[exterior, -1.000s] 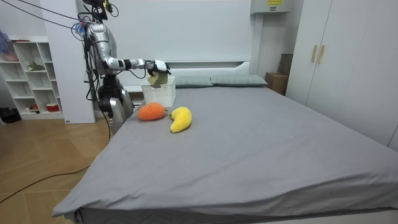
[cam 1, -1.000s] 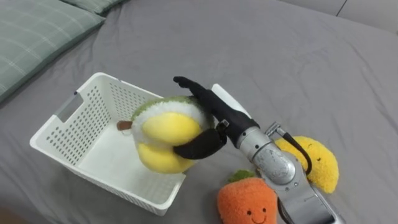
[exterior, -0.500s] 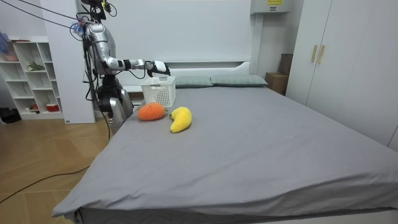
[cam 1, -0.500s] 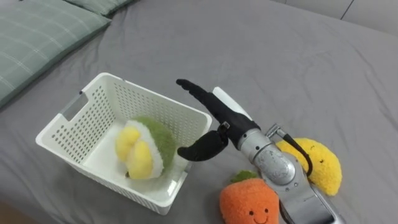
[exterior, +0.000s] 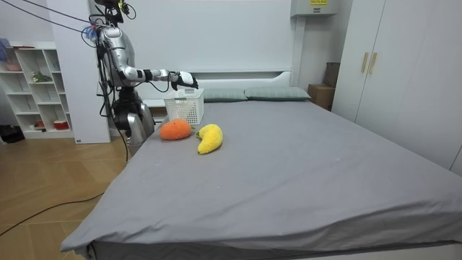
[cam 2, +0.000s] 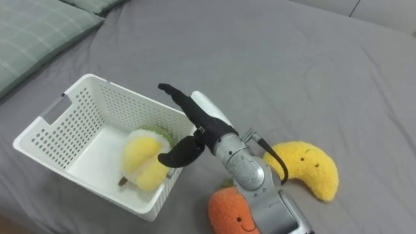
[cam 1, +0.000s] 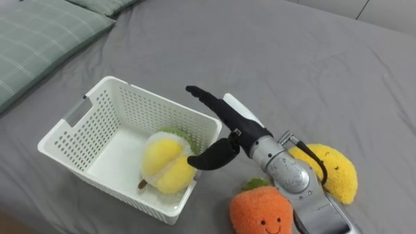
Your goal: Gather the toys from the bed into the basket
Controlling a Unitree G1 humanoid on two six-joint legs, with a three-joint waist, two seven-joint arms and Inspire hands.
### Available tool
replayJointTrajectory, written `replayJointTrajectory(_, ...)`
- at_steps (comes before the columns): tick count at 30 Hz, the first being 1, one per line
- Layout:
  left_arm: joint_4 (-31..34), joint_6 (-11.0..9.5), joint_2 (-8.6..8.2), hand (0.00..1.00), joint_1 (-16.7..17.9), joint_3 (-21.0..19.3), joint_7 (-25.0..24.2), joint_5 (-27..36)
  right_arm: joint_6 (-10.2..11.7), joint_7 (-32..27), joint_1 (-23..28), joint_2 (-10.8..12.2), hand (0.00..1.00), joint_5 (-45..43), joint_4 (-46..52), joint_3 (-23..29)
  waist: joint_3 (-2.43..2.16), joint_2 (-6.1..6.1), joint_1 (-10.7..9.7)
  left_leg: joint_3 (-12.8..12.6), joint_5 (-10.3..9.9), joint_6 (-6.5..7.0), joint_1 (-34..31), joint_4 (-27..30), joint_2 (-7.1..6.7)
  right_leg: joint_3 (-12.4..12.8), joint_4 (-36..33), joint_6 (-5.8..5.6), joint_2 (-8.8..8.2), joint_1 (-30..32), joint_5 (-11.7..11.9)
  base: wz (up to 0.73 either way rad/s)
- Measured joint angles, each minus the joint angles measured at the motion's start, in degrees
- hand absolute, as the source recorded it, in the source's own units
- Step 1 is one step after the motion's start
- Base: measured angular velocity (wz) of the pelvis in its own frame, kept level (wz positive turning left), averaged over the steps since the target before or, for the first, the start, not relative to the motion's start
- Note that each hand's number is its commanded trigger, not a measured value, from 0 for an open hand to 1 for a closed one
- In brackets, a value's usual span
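Holds the right hand (cam 1: pixel 231 125) spread and empty, fingers straight and thumb swung apart, just over the right-hand wall of the white basket (cam 1: pixel 78 120). Has one toy inside that basket: a yellow-and-green plush (cam 1: pixel 164 168), lying on its floor against the near right corner, under the thumb and apart from it. Contains nothing else, as far as can be seen. Leaves two toys out on the grey bed (cam 1: pixel 292 58), both nearer the robot than the hand and to the right of the basket. Finds the orange plush (cam 1: pixel 260 211) closest: just beside the basket's near right corner, under the forearm, green top pointing up toward the hand, lower part cut off by the view's edge, so cannot tell its full length. Finds the yellow curved plush (cam 1: pixel 333 170) to the right of the forearm, long axis running left to right with a slight slant toward the robot, close to the orange one. Likely calls next for drawing back and down toward the body, since either toy lies behind the hand, not ahead of it. Stands, in the room view, at the bed's side on the room view's left, right arm stretched out level over the basket.
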State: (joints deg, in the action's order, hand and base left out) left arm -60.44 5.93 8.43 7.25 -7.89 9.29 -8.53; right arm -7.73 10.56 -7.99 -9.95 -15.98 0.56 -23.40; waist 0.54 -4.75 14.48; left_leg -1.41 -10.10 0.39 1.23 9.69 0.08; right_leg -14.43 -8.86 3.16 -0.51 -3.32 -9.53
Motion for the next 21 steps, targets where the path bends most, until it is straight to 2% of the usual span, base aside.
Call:
replayJointTrajectory(7, -0.4, 0.1, 0.0, 0.0, 0.4, 0.0, 0.0, 0.1, 0.1, -3.5, 0.1, -1.5, 0.0, 0.2, -4.3, 0.6, -0.17, -0.25, -0.3, -0.1, 0.0, 0.11, 0.3, -0.1, -0.22, 0.0, -0.1, -0.07, -0.1, -0.7, 0.0, 0.0)
replayJointTrajectory(11, -0.4, 0.0, 0.01, 0.0, 0.4, -0.2, 0.2, 0.0, 0.2, -5.0, 0.4, -1.6, 0.0, -0.1, -4.3, 2.3, -0.23, -0.33, -0.6, -0.3, 0.1, 0.17, 0.4, -0.1, -0.16, 0.2, -0.3, -0.08, -0.19, -0.6, 0.0, -0.01)
replayJointTrajectory(16, -0.2, 0.0, 0.07, 0.0, 1.2, -0.5, 0.6, 0.0, 0.8, -7.9, 1.8, -2.3, 0.0, -0.2, -4.3, 5.0, -0.69, -1.02, -2.1, -0.6, 0.1, 0.23, 0.5, 0.1, 0.01, 0.3, -0.4, -0.26, -0.28, -0.6, 0.1, -0.01)
replayJointTrajectory(19, -0.2, -0.1, 0.04, 0.0, 1.4, -1.4, 0.6, 0.0, 0.9, -9.3, 3.6, -2.7, 0.0, 0.1, -4.3, 7.4, -0.63, -1.01, -2.2, -1.4, 0.1, 0.3, 1.2, -0.2, 0.11, 1.0, -0.9, -0.3, -0.28, -0.7, 0.2, -0.11)
replayJointTrajectory(21, -0.3, -0.1, 0.05, 0.0, 1.7, -2.2, 1.3, 0.1, 0.9, -9.4, 4.2, -2.8, 0.0, -0.1, -4.3, 8.4, -0.62, -1.15, -3.3, -1.6, 0.1, 0.33, 1.3, -0.4, 0.11, 1.6, -0.9, -0.31, -0.28, -0.8, 0.2, -0.1)
